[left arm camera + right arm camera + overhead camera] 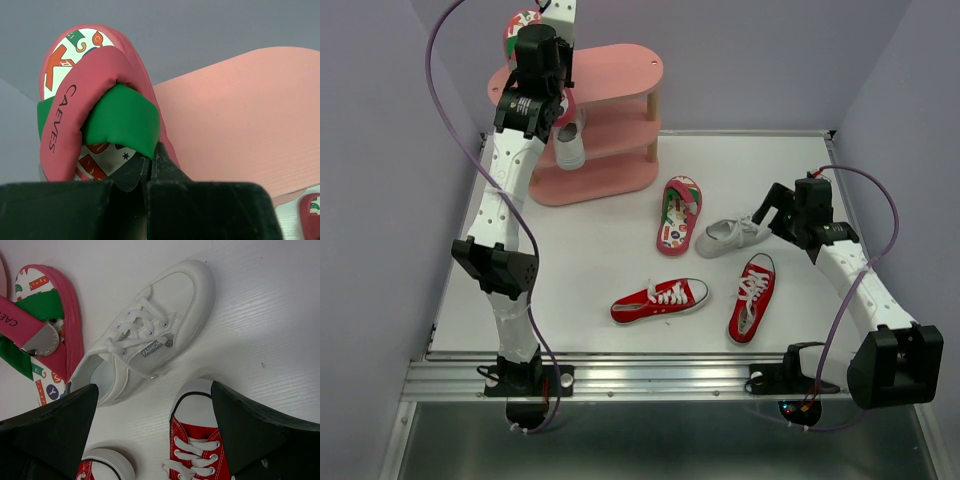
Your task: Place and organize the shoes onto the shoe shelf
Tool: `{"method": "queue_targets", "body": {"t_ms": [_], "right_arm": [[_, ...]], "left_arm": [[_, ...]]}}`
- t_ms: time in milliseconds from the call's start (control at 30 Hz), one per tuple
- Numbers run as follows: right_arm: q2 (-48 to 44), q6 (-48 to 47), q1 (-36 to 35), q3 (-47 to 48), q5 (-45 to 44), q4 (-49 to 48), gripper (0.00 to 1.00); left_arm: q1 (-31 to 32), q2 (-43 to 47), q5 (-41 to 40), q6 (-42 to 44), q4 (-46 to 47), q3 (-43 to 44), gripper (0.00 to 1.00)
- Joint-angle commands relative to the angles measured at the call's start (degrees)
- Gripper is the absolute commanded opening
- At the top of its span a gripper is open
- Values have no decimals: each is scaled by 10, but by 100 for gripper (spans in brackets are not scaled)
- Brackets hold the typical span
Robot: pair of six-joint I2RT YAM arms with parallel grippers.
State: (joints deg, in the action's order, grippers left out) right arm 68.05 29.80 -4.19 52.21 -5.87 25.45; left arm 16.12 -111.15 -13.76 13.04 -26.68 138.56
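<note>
Footwear is found split between the shoe shelf (620,72), at the upper left of the overhead view, and the white table (580,250) below it. One red flip-flop (95,95) with a printed insole is beside the left gripper (151,162), whose jaws are seen in the left wrist view fully closed just below the green strap. This flip-flop is raised at the left end of the top pink board, and contact with the board cannot be confirmed. One white sneaker (570,148) is lodged on a lower tier at the left side of the shelf. It is partly hidden by the left arm, and the exact tier cannot be told. Four shoes are recorded on the table. A second flip-flop (678,213) is laid insole up just to the lower right of the shelf base. A loose white sneaker (150,335) is laid just beside it on the right; whether the two touch cannot be told. A red sneaker (660,300) with white laces is laid crosswise at lower centre. A second red sneaker (752,297) is laid lengthwise to its right, apart from it. The right gripper (154,387) is positioned over the toe end of the loose white sneaker with its jaws spread wide, gripping nothing.
</note>
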Motion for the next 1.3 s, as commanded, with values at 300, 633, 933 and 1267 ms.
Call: {"method": "queue_targets", "body": {"t_ms": [300,633,933,1267], "right_arm": [[-20,-6,1,26,-13,2,100],[-27,-7,1,29,-10,8,100],[-22,-18,-20,51,30,-6,100],[31,-9,-119,91,-32,-5,100]], "left_arm": [[-2,29,-4,4,59,4,63],[13,75,-13,-5,61,0,65],[47,192,-54,-40,51,-57,66],[100,326,-39,-155,-14,-267,70]]}}
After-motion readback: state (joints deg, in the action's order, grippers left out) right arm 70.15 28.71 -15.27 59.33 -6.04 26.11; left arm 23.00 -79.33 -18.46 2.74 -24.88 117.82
